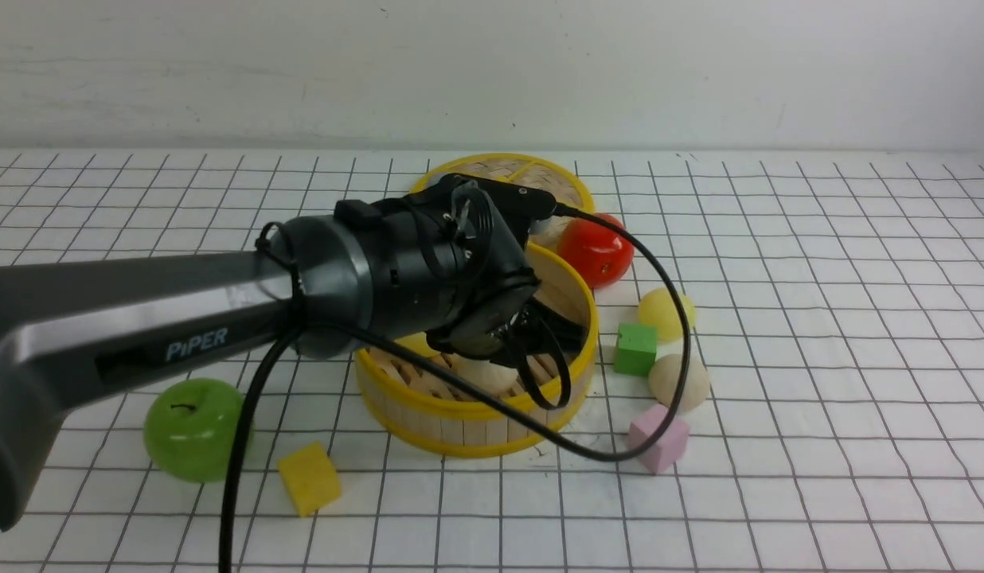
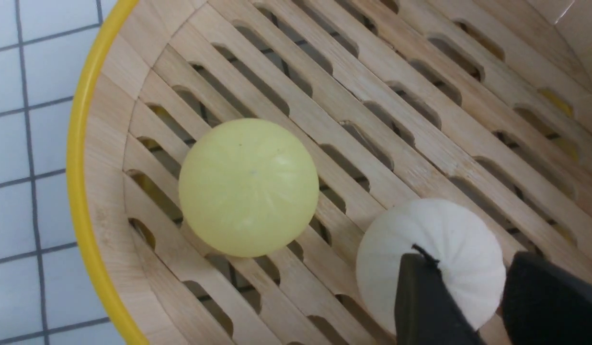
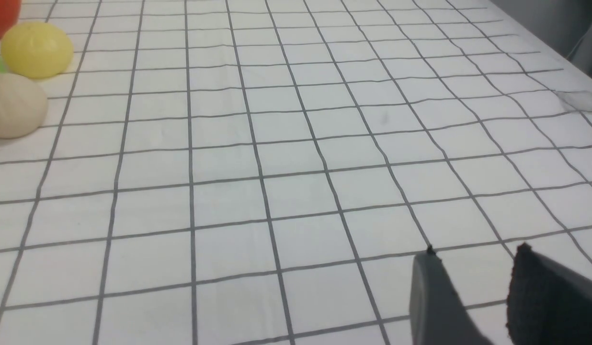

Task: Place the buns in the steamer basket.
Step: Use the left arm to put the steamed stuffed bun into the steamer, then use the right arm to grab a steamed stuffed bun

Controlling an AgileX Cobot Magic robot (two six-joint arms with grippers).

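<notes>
The left pincer (image 2: 463, 261) hangs inside the steamer basket (image 1: 460, 426), jaws parted on either side of a cream bun (image 2: 435, 230) that sits on the slatted floor right under the tips. I can't tell whether a tip touches it. A pale yellow bun (image 2: 248, 187) lies beside it on the slats, close to the basket wall and just clear of the cream one. So two buns are in.

The other two are out on the table (image 1: 818, 318), just right of the basket: a second yellow bun (image 1: 661, 310) farther back and a beige bun (image 1: 669, 383) nearer, with a green cube (image 1: 635, 348) between them and the basket wall. From the left pincer they lie to the right, over the rim and down. They are round domes, so there is no long axis to line up with.

The right pincer (image 3: 475, 249) is part open and holds nothing, low over bare table, with both buns well off from it. I'd judge the left pincer the closer one, though the buns lie on the right side.

The left arm (image 1: 142, 318) stretches in from the near left, low and nearly level, with the wrist bent so the pincer points down into the basket. It would have to lift clear of the rim before swinging right.
</notes>
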